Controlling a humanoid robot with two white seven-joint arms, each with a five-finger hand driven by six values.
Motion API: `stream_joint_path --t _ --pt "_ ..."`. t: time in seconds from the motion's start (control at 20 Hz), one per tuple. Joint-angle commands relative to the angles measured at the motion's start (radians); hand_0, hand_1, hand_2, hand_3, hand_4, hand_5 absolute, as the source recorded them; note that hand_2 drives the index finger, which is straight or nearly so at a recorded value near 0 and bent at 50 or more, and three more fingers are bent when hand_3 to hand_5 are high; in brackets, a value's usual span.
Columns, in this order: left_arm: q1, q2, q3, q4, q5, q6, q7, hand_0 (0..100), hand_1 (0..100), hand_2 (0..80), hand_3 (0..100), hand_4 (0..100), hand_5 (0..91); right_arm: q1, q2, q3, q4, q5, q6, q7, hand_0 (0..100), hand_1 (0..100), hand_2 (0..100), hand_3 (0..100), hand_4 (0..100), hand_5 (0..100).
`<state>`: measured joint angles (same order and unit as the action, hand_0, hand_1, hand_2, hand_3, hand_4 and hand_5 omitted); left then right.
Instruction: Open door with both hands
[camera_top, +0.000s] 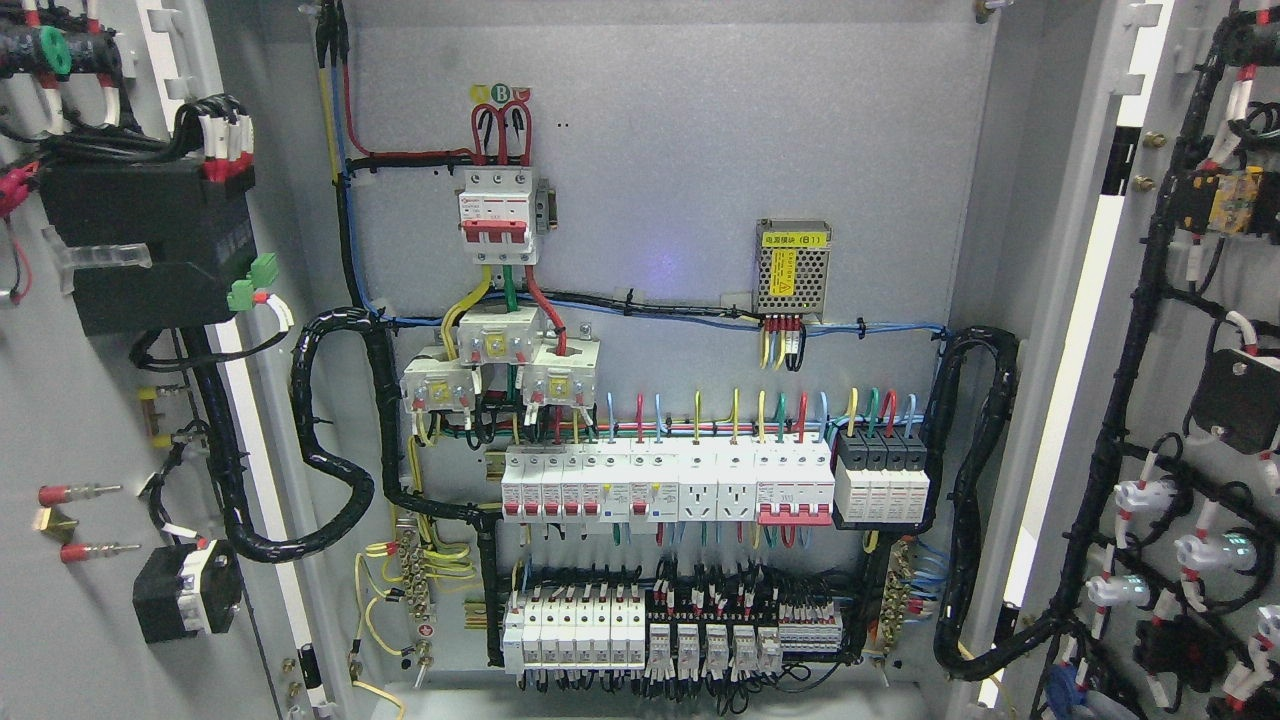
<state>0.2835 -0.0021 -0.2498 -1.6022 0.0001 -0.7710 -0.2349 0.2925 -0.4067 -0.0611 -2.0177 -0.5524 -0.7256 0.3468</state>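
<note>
Both grey metal cabinet doors stand swung wide open: the left door (90, 420) fills the left edge of the view, its inner face carrying a black box-shaped module (140, 245) with white-sleeved wires, and the right door (1215, 400) fills the right edge, its inner face hung with black cable bundles and white lamp holders (1140, 498). No robot hand or arm shows anywhere, so the doors cannot be placed relative to the fingers, and whether the fingers are released or clenched cannot be told. Between the doors lies the far grey back panel (700, 130) of the cabinet. On it, at upper centre, sits a white circuit breaker with a red lever (497, 215); to its right is a perforated metal power supply with a yellow label (792, 267). Below runs a row of white breakers and sockets (665, 484), and nearer the bottom a second row of white and black terminal units (640, 628). Thick black corrugated conduit (330, 440) loops from the panel toward each door.
</note>
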Motion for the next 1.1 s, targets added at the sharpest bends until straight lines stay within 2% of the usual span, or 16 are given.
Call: stream_joint_path --t 0.0,0.2,0.5,1.05 --pt "0.017 -0.009 -0.039 -0.260 -0.008 -0.341 -0.033 12 39 0.0 0 0 0.0 0.001 -0.011 -0.062 -0.012 0.000 0.000 0.000 12 39 0 0 0 0" --pt "0.017 -0.009 0.000 -0.301 -0.005 -0.484 -0.047 12 39 0.0 0 0 0.0 0.007 -0.011 -0.069 -0.010 0.000 0.002 -0.002 12 39 0 0 0 0" --pt "0.013 -0.009 0.099 -0.329 0.011 -0.586 -0.043 12 39 0.0 0 0 0.0 0.025 -0.011 -0.078 -0.009 -0.004 0.003 -0.002 12 39 0 0 0 0" --pt "-0.001 -0.015 0.297 -0.397 0.075 -0.669 -0.037 12 39 0.0 0 0 0.0 0.059 -0.011 -0.086 -0.003 -0.012 0.006 -0.002 12 39 0 0 0 0"
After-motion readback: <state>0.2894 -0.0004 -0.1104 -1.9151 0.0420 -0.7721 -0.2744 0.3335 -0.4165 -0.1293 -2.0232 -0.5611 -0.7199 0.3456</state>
